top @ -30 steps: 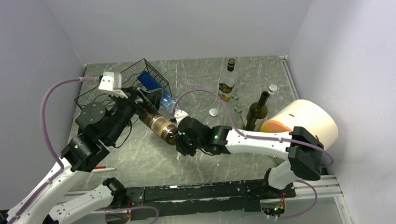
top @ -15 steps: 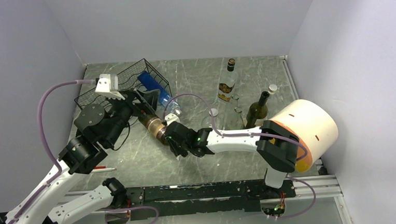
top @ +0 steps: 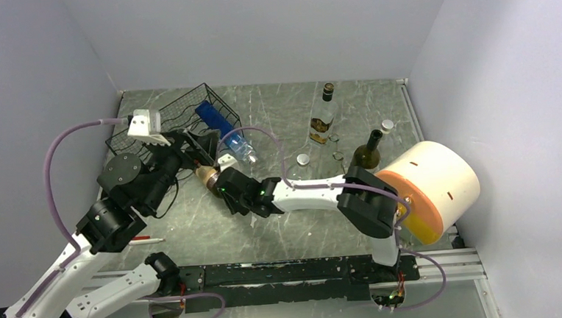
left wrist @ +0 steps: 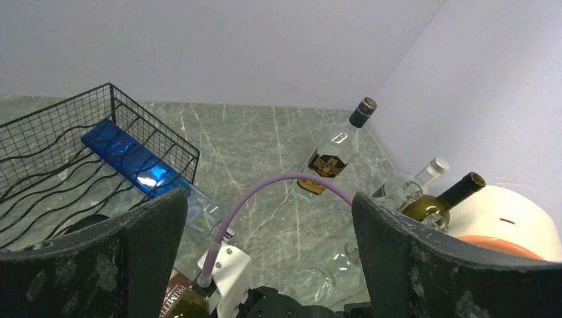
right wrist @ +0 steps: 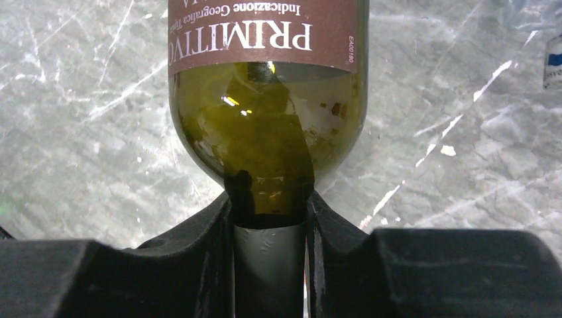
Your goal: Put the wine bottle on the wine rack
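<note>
Two arms meet at the table's left in the overhead view: your right gripper (top: 223,183) is clamped on the wine bottle (top: 207,177), which is tilted just beside the near edge of the rack (top: 158,126). Your left gripper (top: 191,146) hangs over that spot. A blue bottle (top: 217,120) lies in the rack. To the right stand a clear bottle (top: 322,116), a green bottle (top: 366,152) and a cream drum (top: 434,179). From your left wrist, the fingers (left wrist: 411,258) stand wide apart, holding nothing; the wine bottle's label (left wrist: 177,301) shows low between them, the rack (left wrist: 59,152) beyond. From your right wrist, both fingers (right wrist: 212,232) pinch the bottle's neck (right wrist: 268,258) just below its shoulder.
</note>
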Controlling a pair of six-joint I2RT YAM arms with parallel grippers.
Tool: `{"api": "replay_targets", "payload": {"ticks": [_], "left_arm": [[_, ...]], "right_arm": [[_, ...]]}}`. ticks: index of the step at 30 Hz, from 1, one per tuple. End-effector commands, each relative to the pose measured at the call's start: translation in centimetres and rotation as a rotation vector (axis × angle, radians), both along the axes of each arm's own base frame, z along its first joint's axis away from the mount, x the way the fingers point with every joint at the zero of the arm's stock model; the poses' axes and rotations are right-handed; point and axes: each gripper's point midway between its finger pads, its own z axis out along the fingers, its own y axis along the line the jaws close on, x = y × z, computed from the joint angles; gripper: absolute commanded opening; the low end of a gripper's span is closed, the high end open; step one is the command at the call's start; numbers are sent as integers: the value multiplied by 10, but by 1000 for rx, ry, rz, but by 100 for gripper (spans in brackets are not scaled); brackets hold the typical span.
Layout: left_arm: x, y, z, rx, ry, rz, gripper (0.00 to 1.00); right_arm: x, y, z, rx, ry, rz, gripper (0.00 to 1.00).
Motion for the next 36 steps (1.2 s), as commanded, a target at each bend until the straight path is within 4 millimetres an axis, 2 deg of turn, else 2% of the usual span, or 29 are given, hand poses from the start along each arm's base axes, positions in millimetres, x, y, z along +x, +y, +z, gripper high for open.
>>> {"api": "replay_targets", "payload": {"ticks": [1, 7, 13, 20, 24, 27, 30, 36], "left_arm": [[-1, 9, 0, 47, -20, 30, 98], [-1, 21, 0, 71, -11, 77, 98], [-1, 27, 2, 78, -26, 97, 98], [3, 22, 2, 92, -33, 93, 98], [7, 18, 0, 115, -26, 91, 98], [8, 21, 1, 101, -14, 111, 98], [7, 17, 5, 93, -54, 86, 98], [8, 16, 2, 115, -47, 85, 98]], "right_arm": [[32, 37, 41, 141, -113, -65, 0], [58, 51, 40, 155, -141, -98, 0], [95, 61, 35, 131, -172, -88, 0], [121, 64, 18, 74, -173, -45, 15], [131, 68, 12, 59, -171, -33, 18], [136, 69, 8, 49, -171, -32, 25], [142, 71, 2, 43, -149, -43, 40], [145, 73, -2, 40, -151, -45, 59]]}}
